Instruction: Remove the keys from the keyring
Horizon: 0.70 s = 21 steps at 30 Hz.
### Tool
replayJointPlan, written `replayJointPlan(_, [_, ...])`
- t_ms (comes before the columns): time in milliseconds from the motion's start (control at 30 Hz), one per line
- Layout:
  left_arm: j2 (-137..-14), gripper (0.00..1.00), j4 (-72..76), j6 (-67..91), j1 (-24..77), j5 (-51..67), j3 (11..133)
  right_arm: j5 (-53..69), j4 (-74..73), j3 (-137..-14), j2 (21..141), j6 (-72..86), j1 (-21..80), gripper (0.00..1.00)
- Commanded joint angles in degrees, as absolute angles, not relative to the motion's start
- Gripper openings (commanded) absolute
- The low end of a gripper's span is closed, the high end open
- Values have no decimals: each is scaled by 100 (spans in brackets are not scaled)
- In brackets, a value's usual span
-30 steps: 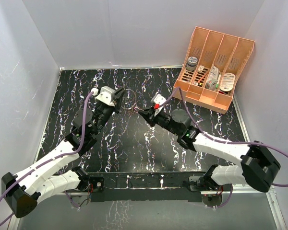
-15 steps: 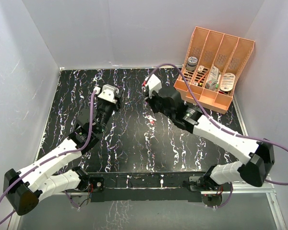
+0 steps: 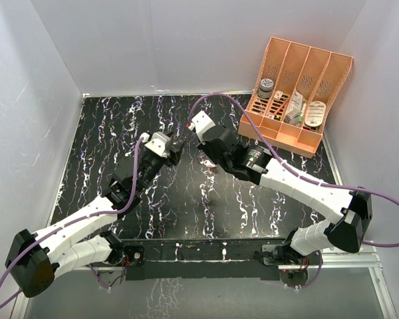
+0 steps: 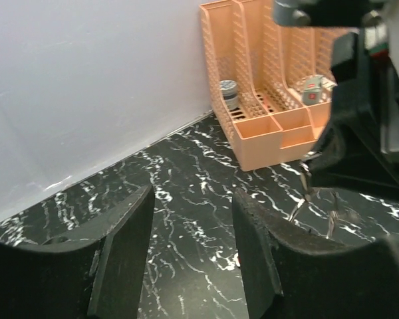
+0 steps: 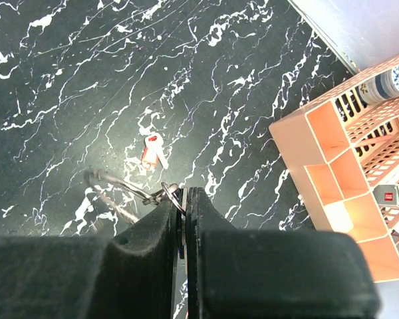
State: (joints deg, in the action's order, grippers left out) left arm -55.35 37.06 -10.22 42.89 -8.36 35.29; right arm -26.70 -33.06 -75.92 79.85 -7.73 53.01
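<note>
My right gripper (image 3: 205, 157) hangs over the middle of the table, and its jaws (image 5: 184, 191) are shut on a flat silvery key (image 5: 179, 203) with a small ring at its head. The thin wire keyring (image 5: 112, 187) and more keys dangle to the left of the fingers, above the table. In the left wrist view these keys (image 4: 306, 181) hang from the right gripper. A small red piece (image 5: 150, 149) lies loose on the black table (image 3: 209, 168). My left gripper (image 3: 174, 151) stands open just left of the bunch, with nothing between its fingers (image 4: 126, 246).
An orange organiser (image 3: 296, 136) with several compartments holding small items stands at the back right, by the white wall (image 4: 256, 126). White walls close off the black marbled table (image 3: 106, 133) at the back and sides.
My left gripper has opened, let go of the keyring and moved down a little. My right arm has moved the bunch to the right. The red piece now lies on the table.
</note>
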Motion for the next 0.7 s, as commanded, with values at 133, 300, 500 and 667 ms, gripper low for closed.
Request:
replayJointPlan(133, [-5673,51,5195,-788,4267,525,2996,-3060,-2895,-7908,7846,-973,5400,0])
replayJointPlan(300, [-5798,53,5995,-594,4273,976,2675,-2940,-2728,-7815,7700,-975,5423,0])
replayJointPlan(500, [-6177,60,6811,-420,4274,828,2512,-2650,-2636,-7783,7544,-945,5432,0])
replayJointPlan(667, [-6478,66,7048,-445,4267,877,2666,-2571,-2658,-7751,7507,-932,5449,0])
